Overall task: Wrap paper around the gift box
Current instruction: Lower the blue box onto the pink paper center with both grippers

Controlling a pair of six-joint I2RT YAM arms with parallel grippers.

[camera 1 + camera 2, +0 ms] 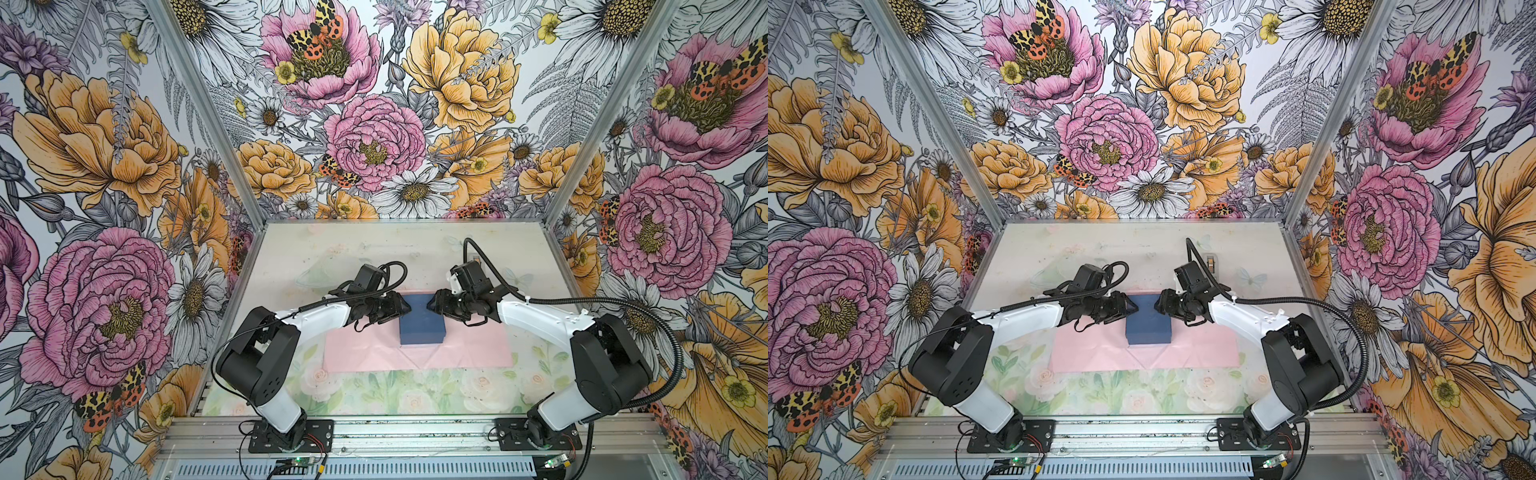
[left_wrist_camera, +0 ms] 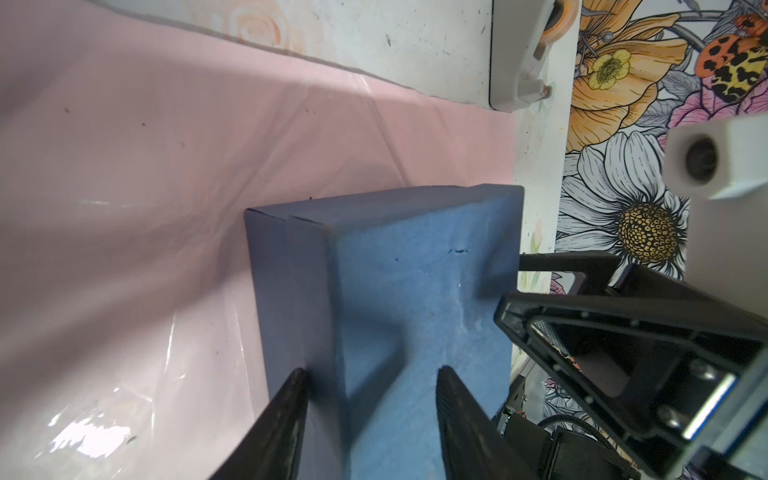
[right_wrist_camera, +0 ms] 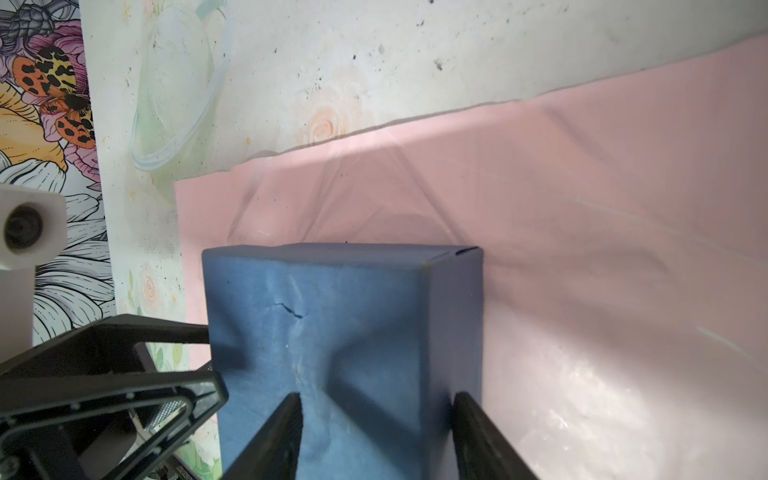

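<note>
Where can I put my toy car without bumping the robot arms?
Bare table runs between the near edge of the paper and the metal rail, and between the arms and the back wall, except by the tape dispenser. The paper's near corners are free too. It's crowded where the left gripper and right gripper flank the gift box.

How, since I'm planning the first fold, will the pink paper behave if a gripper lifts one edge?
The paper looks thin and creased, so it would probably flop and drape. Its glossy sheen in the wrist views suggests it may slide on the table. The gift box resting on it likely pins the middle.
</note>
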